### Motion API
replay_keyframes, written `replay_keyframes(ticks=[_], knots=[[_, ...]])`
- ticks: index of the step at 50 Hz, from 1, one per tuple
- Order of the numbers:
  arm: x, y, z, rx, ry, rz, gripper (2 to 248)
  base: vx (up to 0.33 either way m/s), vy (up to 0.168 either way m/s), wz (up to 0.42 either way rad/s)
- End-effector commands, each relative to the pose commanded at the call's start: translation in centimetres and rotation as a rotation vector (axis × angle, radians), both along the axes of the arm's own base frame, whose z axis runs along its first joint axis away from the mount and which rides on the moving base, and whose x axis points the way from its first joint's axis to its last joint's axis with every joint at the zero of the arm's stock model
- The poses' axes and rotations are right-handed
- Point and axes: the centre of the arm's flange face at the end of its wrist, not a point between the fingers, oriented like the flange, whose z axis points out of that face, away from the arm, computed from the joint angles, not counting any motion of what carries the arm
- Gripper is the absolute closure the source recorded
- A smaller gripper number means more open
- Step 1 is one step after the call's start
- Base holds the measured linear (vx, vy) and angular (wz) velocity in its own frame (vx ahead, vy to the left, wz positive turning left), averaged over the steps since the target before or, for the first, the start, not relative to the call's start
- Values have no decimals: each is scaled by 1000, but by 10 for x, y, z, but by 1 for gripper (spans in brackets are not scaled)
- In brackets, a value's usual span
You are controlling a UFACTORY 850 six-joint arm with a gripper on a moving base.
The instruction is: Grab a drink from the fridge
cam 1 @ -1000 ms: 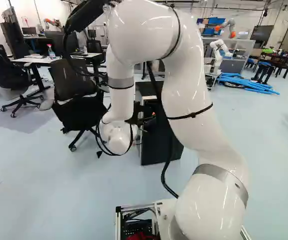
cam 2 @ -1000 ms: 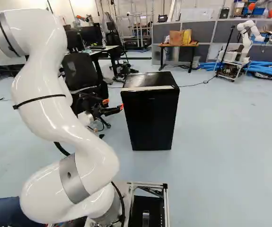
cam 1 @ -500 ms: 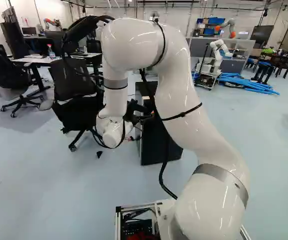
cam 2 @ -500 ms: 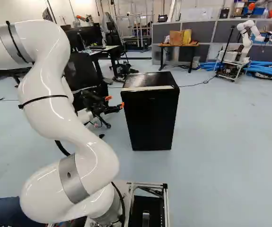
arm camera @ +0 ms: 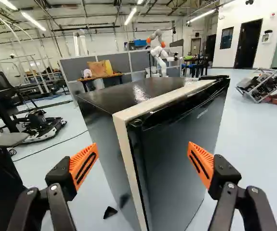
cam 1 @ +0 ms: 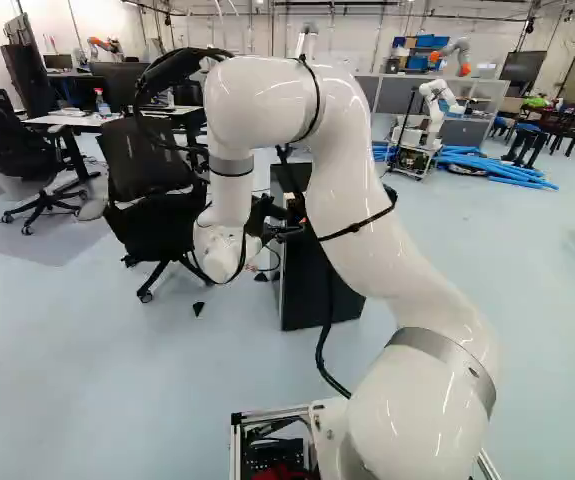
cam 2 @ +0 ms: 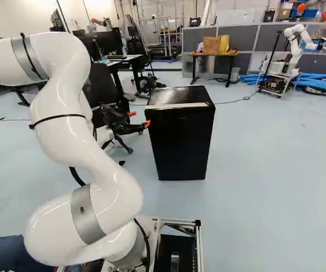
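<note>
out on the pale blue floor (cam 2: 253, 170) stands the black fridge (cam 2: 180, 144), centre of the right base view, its door (arm camera: 172, 159) closed, and here's the hand (cam 2: 140, 118) right up near it, 2 fingers wide apart, orange pads (arm camera: 84, 166) angled inward, the fridge's pale-edged corner (arm camera: 121, 117) ahead between them.

Black fridge (arm camera: 177, 154) with pale front edge (arm camera: 162, 99), ahead of the pincer (cam 2: 140, 118) with orange pads (arm camera: 84, 164) spread wide

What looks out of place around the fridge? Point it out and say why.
A small black wedge lies on the floor beside the fridge, seemingly attached to nothing, so it looks stray. The fridge itself stands upright.
</note>
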Motion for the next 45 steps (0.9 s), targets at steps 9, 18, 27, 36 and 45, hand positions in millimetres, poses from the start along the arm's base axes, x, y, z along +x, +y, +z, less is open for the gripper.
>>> replay_keyframes(ticks=[9, 18, 27, 36, 45], knots=[[7, -3, 0, 4, -6, -12, 3, 0, 0, 0], [10, -7, -1, 5, -8, -23, 3, 0, 0, 0], [13, -12, -1, 5, -8, -33, 3, 0, 0, 0], [14, -17, -1, 5, -7, -44, 3, 0, 0, 0], [16, -22, -1, 4, -7, -54, 3, 0, 0, 0]])
